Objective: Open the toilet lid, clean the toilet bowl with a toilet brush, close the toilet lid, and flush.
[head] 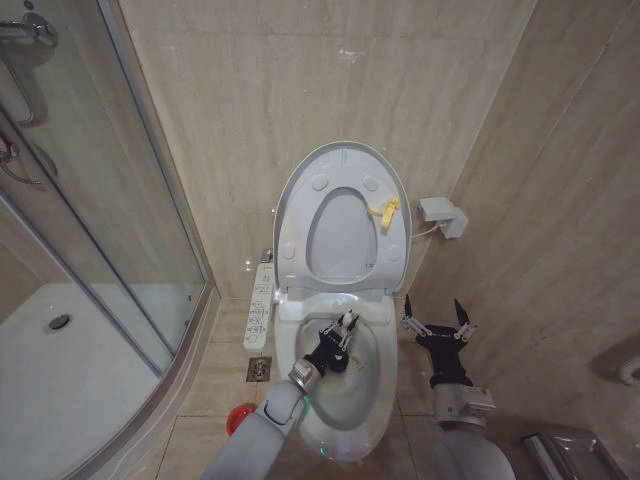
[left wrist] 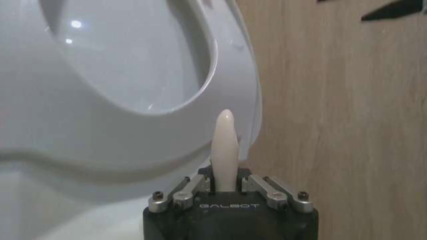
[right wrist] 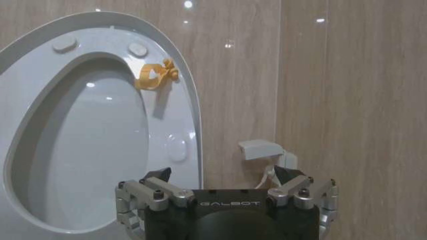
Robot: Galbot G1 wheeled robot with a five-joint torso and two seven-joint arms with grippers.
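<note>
Left gripper (head: 346,321): arm extended forward and down, jaws clamped (thin white stick between them). Right gripper (head: 437,315): raised alongside, jaws spread wide.

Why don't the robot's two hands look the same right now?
The left hand is shut on the thin white stick handle of the toilet brush; the right hand is open and holds nothing. The left hand is over the white ceramic toilet bowl; the right hand is beside it, near the beige wall. Both are dark, two-fingered hands.

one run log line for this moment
toilet lid: raised | left tool: shut on toilet brush, over toilet bowl | right tool: open, beside bowl
</note>
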